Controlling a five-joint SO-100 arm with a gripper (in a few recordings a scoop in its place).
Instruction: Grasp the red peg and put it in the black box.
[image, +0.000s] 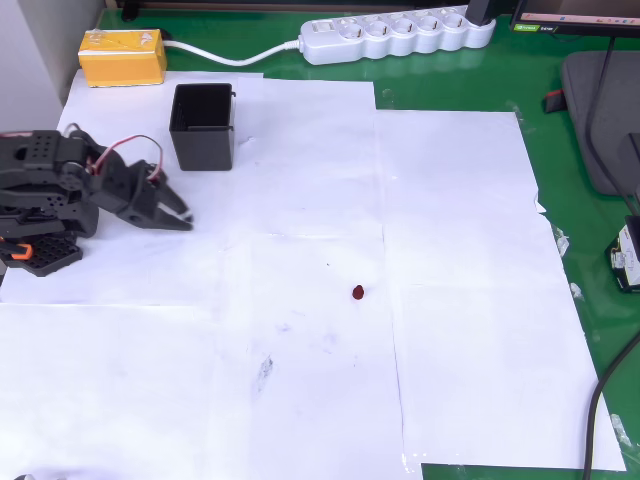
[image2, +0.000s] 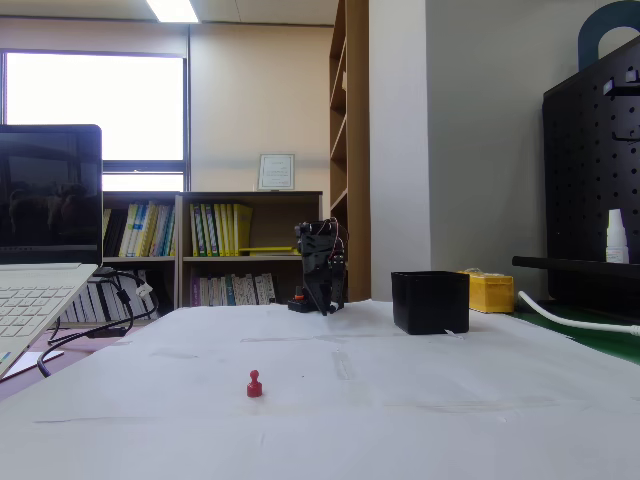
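The red peg (image: 358, 292) stands on the white paper near the middle of the table; in the fixed view the red peg (image2: 254, 383) is upright in the foreground. The black box (image: 203, 125) sits open-topped at the upper left of the overhead view, and the black box (image2: 430, 302) is right of the arm in the fixed view. My gripper (image: 182, 217) is folded back at the left, just below the box and far from the peg, its fingers together with nothing between them. In the fixed view my gripper (image2: 326, 305) points down at the far end.
A yellow box (image: 122, 56) and a white power strip (image: 398, 36) lie along the far edge. White paper sheets (image: 450, 300) cover the green mat. A laptop (image2: 40, 250) stands at the left of the fixed view. A cable (image: 600, 410) runs at the right edge.
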